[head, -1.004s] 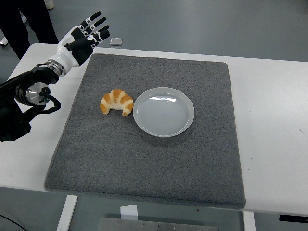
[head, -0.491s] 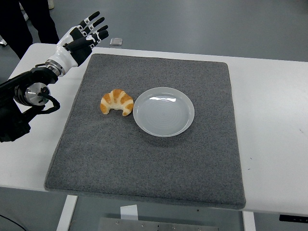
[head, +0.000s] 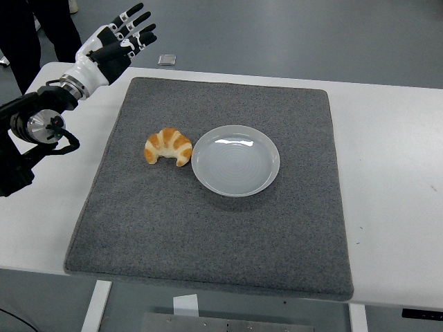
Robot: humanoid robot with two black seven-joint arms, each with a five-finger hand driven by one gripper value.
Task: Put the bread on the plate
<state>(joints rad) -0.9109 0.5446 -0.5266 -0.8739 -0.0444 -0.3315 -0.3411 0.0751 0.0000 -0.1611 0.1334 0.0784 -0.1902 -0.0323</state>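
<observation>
A golden croissant [head: 167, 146] lies on the grey mat, its right tip touching the left rim of the white plate [head: 235, 160]. The plate holds nothing. My left hand [head: 119, 43] hovers over the table's far left corner, well up and left of the croissant, fingers spread and holding nothing. The right arm does not show.
A grey felt mat [head: 214, 228] covers most of the white table [head: 394, 173]. A small silver object [head: 165, 60] lies on the floor beyond the far edge. A person's dark legs [head: 34, 31] stand at the top left.
My left hand has risen and drawn back toward the far left, away from the mat. The croissant and plate have not moved.
</observation>
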